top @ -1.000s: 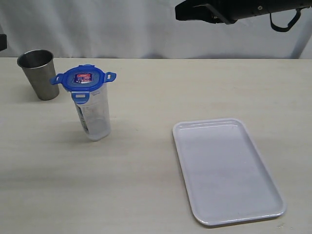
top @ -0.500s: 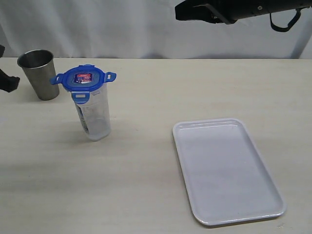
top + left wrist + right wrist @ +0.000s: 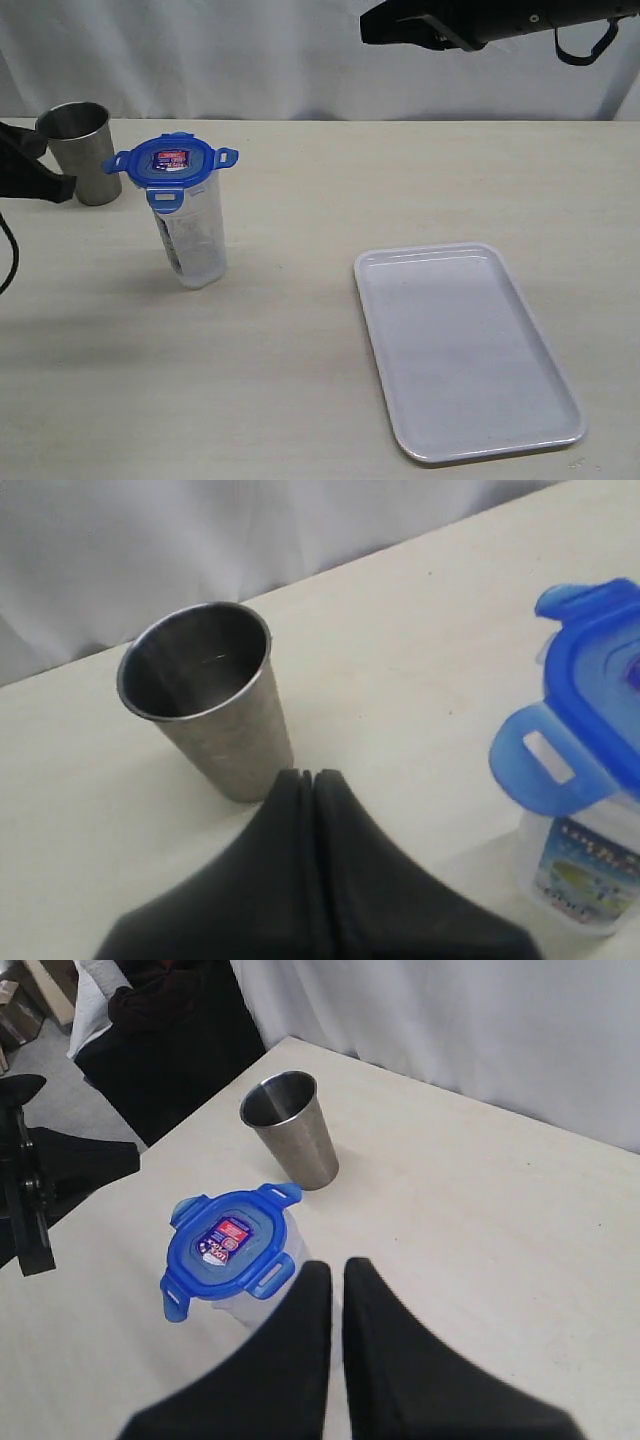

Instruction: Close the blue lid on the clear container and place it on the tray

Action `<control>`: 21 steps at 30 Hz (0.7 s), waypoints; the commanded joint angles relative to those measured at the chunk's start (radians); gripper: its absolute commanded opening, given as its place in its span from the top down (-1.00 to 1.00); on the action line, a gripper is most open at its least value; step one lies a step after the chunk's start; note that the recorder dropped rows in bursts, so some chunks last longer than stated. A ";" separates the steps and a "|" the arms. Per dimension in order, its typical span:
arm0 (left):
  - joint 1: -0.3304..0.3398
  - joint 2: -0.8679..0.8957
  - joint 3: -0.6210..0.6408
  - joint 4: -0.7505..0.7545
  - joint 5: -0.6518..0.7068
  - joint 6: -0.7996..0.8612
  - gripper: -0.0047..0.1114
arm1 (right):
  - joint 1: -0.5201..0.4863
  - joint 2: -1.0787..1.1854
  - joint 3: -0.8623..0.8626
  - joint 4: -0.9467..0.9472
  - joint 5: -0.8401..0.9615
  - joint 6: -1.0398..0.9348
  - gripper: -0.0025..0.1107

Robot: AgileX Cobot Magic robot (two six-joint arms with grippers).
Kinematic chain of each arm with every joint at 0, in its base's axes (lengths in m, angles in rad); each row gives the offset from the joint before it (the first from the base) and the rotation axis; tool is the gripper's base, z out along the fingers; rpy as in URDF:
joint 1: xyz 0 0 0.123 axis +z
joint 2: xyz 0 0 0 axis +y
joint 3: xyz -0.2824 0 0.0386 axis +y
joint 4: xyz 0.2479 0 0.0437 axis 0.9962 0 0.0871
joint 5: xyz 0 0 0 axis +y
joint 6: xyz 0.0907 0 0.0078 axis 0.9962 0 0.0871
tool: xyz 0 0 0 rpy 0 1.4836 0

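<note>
The clear container (image 3: 195, 245) stands upright at the table's left, with the blue lid (image 3: 172, 161) resting on its mouth and the lid's tabs sticking outward. My left gripper (image 3: 58, 188) is shut and empty; it hovers at the left edge, in front of the metal cup and short of the container (image 3: 578, 882). Its tips (image 3: 307, 776) point between cup and lid (image 3: 590, 710). My right gripper (image 3: 368, 24) hangs high above the table's back, shut and empty. Its wrist view looks down past the tips (image 3: 335, 1266) on the lid (image 3: 232, 1241). The white tray (image 3: 470, 345) lies flat at the front right.
A grey metal cup (image 3: 82, 150) stands upright just behind and to the left of the container, close beside my left gripper; it also shows in the left wrist view (image 3: 208, 705) and the right wrist view (image 3: 291, 1128). A white curtain backs the table.
My left gripper has come in from the left edge and moved right towards the cup and container. The right arm, container, lid and tray have not moved.
</note>
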 commanded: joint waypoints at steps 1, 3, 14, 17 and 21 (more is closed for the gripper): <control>0.102 0.050 -0.009 0.535 -0.383 -0.558 0.92 | -0.003 -0.008 0.004 -0.006 -0.001 -0.010 0.88; 0.215 0.116 -0.089 0.793 -0.665 -0.784 0.92 | -0.003 -0.008 0.004 -0.004 -0.001 -0.010 0.88; 0.365 0.208 -0.087 0.989 -0.773 -0.495 0.92 | -0.003 -0.008 0.004 0.007 -0.009 -0.007 0.88; 0.337 0.243 -0.080 0.891 -0.787 -0.462 0.86 | -0.003 -0.008 0.004 -0.003 0.007 0.029 0.88; 0.337 0.251 -0.082 0.778 -0.828 -0.357 0.46 | -0.003 -0.008 0.004 -0.054 0.072 0.061 0.88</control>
